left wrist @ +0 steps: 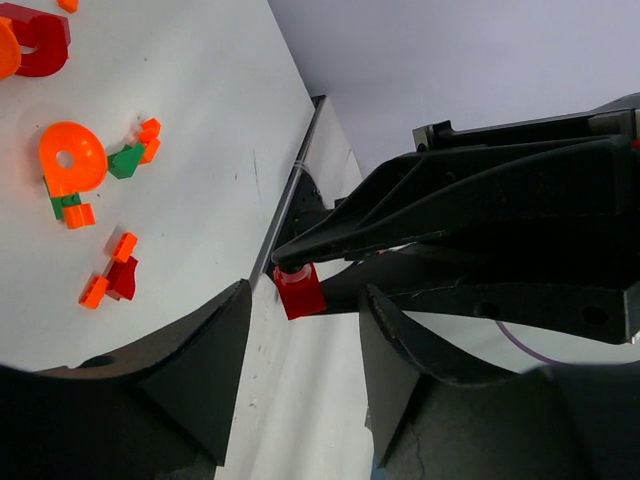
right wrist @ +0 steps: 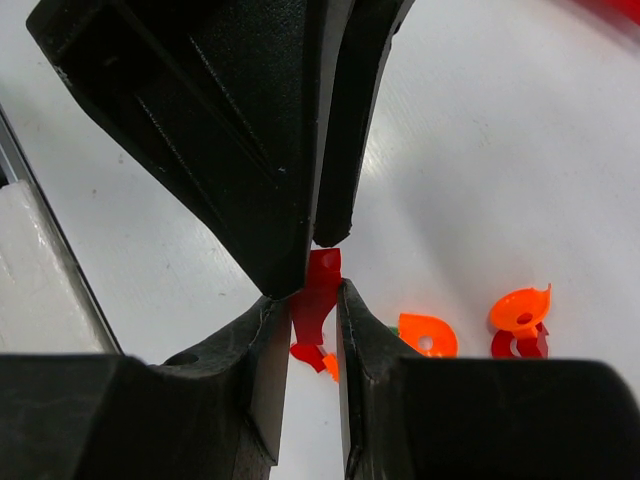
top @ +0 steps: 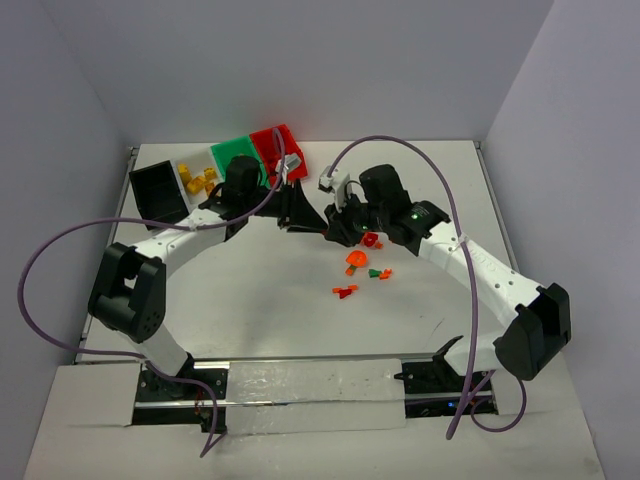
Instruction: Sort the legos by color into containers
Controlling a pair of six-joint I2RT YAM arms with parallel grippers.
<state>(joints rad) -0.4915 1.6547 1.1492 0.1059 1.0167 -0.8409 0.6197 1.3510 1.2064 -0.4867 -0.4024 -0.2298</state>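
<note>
My right gripper (top: 331,226) is shut on a small red lego (right wrist: 318,290) and holds it above the table's middle. My left gripper (top: 303,214) faces it tip to tip with its jaws open. In the left wrist view the red lego (left wrist: 300,291) sits at the tips of my left fingers (left wrist: 225,335), still held by the right gripper's fingers (left wrist: 400,215). Loose red, orange and green legos (top: 360,262) lie on the table just right of the grippers. The black bin (top: 158,192), white bin (top: 186,170), green bin (top: 236,157) and red bin (top: 277,146) stand in a row at the back left.
Yellow legos (top: 198,179) lie in the white bin. An orange round piece (left wrist: 70,155) with a green bit (left wrist: 125,160) and small orange and red pieces (left wrist: 110,278) lie under the grippers. Purple cables loop over both arms. Walls close in the table at the back and sides.
</note>
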